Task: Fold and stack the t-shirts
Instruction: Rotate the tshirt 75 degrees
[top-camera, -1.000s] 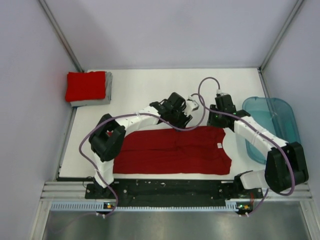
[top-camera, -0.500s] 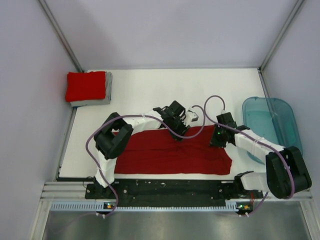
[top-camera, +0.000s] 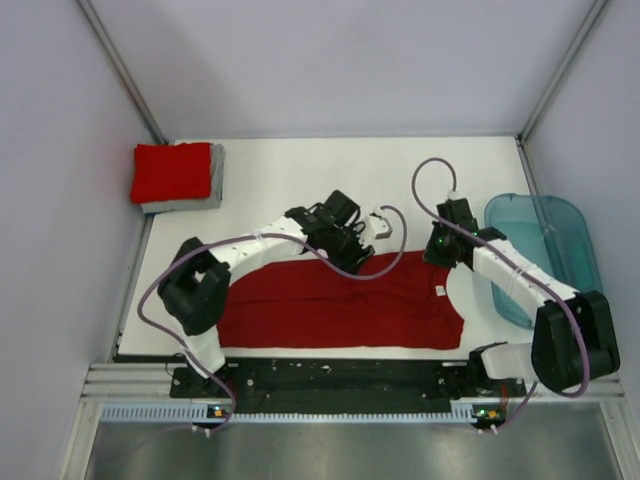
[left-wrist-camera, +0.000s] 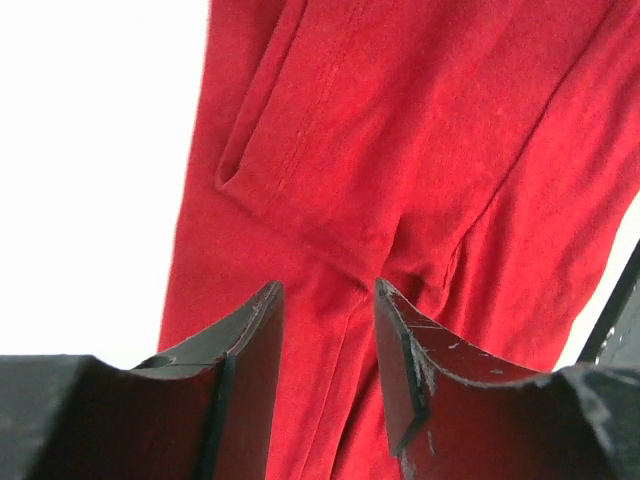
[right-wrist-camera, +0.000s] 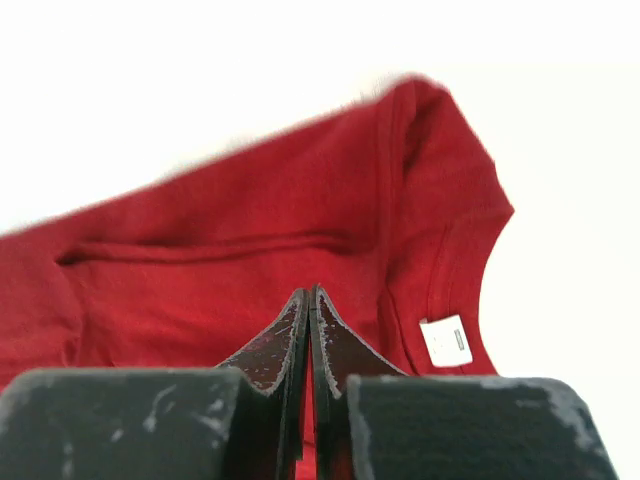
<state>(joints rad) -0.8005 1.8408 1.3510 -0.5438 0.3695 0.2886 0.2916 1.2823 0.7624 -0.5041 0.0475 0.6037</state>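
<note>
A dark red t-shirt (top-camera: 340, 305) lies spread flat along the near side of the table, sleeves folded in, collar to the right with a white label (top-camera: 438, 290). My left gripper (top-camera: 352, 255) hovers over the shirt's far edge near the middle. In the left wrist view its jaws (left-wrist-camera: 325, 290) stand open above the red cloth (left-wrist-camera: 400, 130), with nothing pinched. My right gripper (top-camera: 437, 260) sits at the far edge by the collar, and in the right wrist view it (right-wrist-camera: 308, 292) is shut, with no cloth seen between the fingers. A folded bright red t-shirt (top-camera: 172, 172) rests on a folded grey t-shirt (top-camera: 215, 188) at the back left.
A translucent teal plastic tub (top-camera: 540, 250) stands at the right edge of the table, close to the right arm. Pale walls with metal posts enclose the table on three sides. A black rail runs along the near edge below the shirt.
The right gripper went from open to shut, dipped onto the shirt near the collar, then drew back toward the far edge. The left gripper narrowed, reopened and shifted slightly left.
</note>
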